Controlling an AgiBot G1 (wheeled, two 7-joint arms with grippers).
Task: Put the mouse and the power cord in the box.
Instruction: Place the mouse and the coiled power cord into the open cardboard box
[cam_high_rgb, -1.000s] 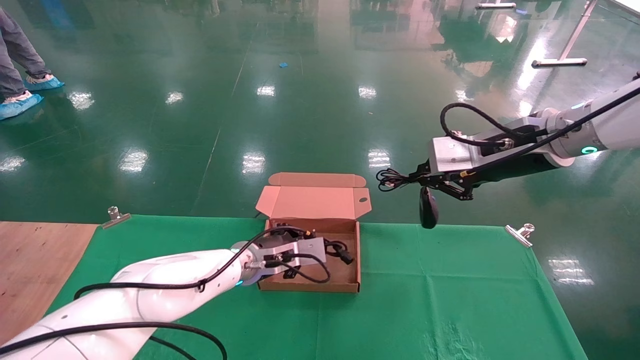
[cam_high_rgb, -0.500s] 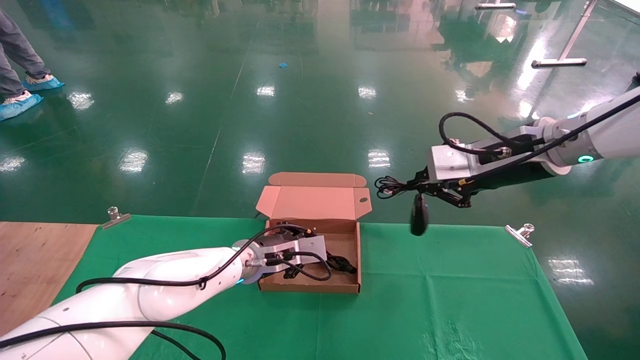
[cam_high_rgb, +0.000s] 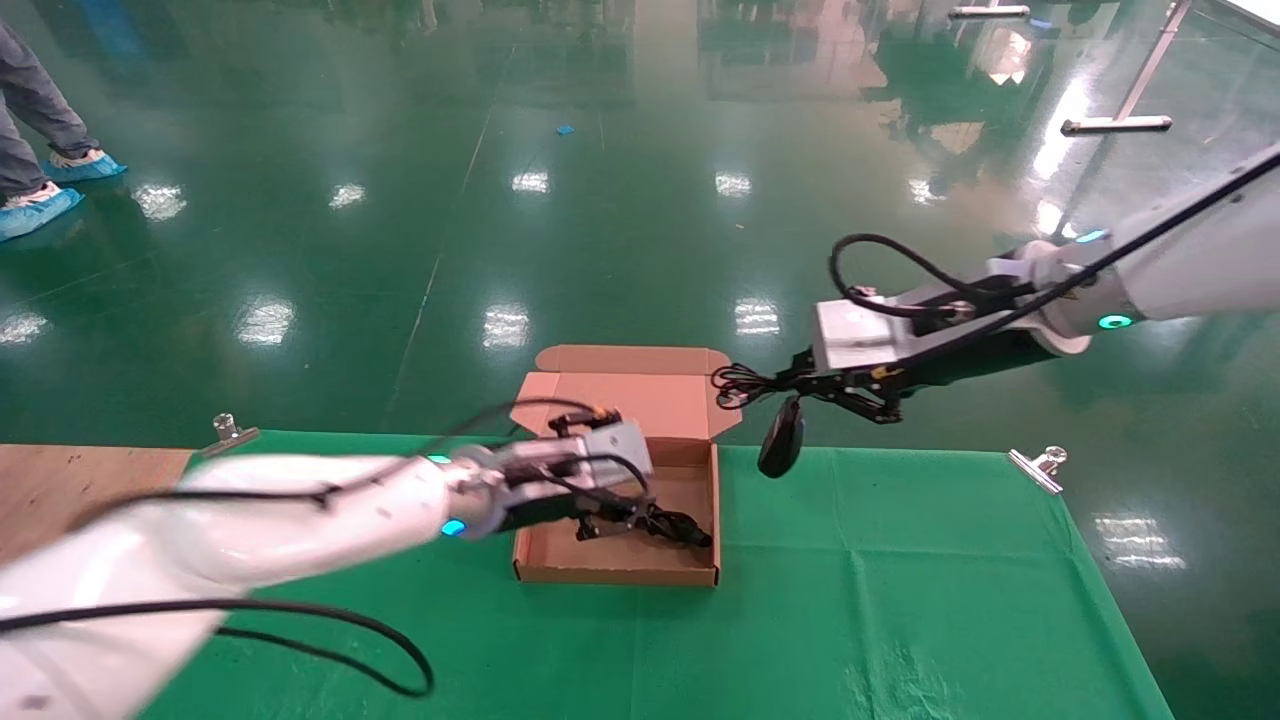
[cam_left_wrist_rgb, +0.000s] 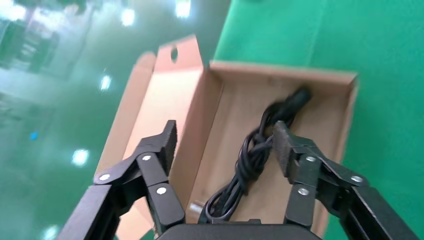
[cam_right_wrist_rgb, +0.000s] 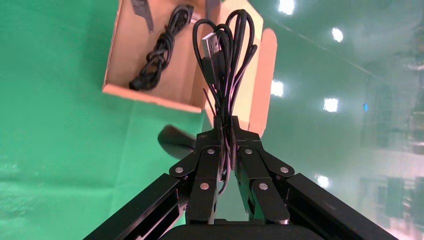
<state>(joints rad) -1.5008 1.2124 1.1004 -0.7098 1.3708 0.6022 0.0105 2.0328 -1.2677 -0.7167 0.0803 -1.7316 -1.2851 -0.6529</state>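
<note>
— In the box (cam_high_rgb: 620, 572), what is there so far?

— The power cord (cam_left_wrist_rgb: 252, 155) lies bundled on the cardboard floor. The left gripper (cam_left_wrist_rgb: 225, 142) hangs just above it with its fingers spread wide and nothing between them, so the cord looks let go.

— And the mouse (cam_high_rgb: 781, 448)?

— Not in yet. The right gripper (cam_right_wrist_rgb: 226, 131) is pinched tight on the mouse's coiled thin cable, and the mouse itself dangles below it, off the box's right side, near the raised lid and above the green cloth (cam_high_rgb: 900, 600).

— So which step is this?

— I judge it the second half: cord delivered, mouse being carried toward the box.

— What does the next move call for?

— The right arm needs to bring the hanging mouse over the open compartment, beside the cord, and lower it before loosening its grip. The left arm probably ought to clear out first, since it sits over the same space. A swinging mouse could knock the box wall, so a slow approach seems wise.
</note>
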